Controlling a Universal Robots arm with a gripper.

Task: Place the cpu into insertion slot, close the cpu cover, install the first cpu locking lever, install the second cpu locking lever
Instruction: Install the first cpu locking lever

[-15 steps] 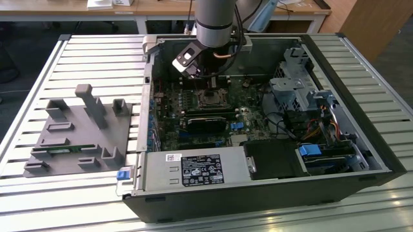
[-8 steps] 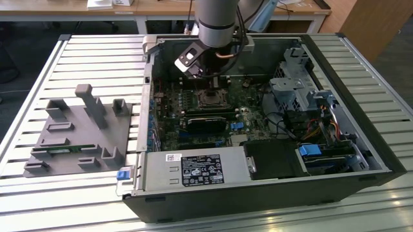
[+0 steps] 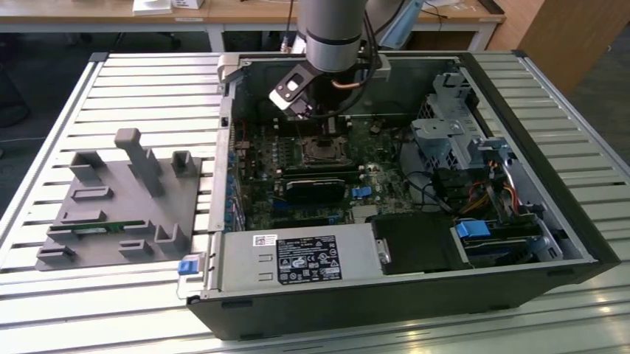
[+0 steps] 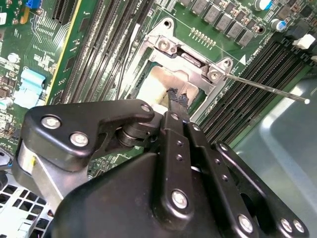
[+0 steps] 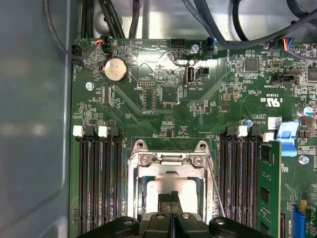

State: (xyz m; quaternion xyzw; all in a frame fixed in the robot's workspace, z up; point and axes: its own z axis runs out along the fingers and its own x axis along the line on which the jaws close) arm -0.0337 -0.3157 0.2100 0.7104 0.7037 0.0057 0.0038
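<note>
The cpu (image 5: 168, 186) lies flat in the socket, its dull silver top showing through the cpu cover's opening; it shows as well in the second wrist view (image 4: 157, 82). The cpu cover (image 5: 168, 159), a grey metal frame, lies down around it (image 4: 190, 57). A thin wire locking lever (image 4: 267, 88) sticks out free from one corner of the socket and runs along its side (image 5: 214, 183). My gripper (image 5: 171, 199) hangs just over the chip's edge with its black fingertips (image 4: 182, 100) pressed together and nothing seen between them. In the exterior view the gripper (image 3: 313, 122) is inside the case above the socket (image 3: 320, 151).
Memory slots flank the socket, with a green memory stick (image 5: 270, 188) in one. A coin battery (image 5: 115, 69) and cables (image 5: 223, 29) lie beyond. The case wall (image 5: 34, 124) is close by. A black card (image 3: 315, 188), the power supply (image 3: 295, 258) and a grey fixture (image 3: 118, 199) also show.
</note>
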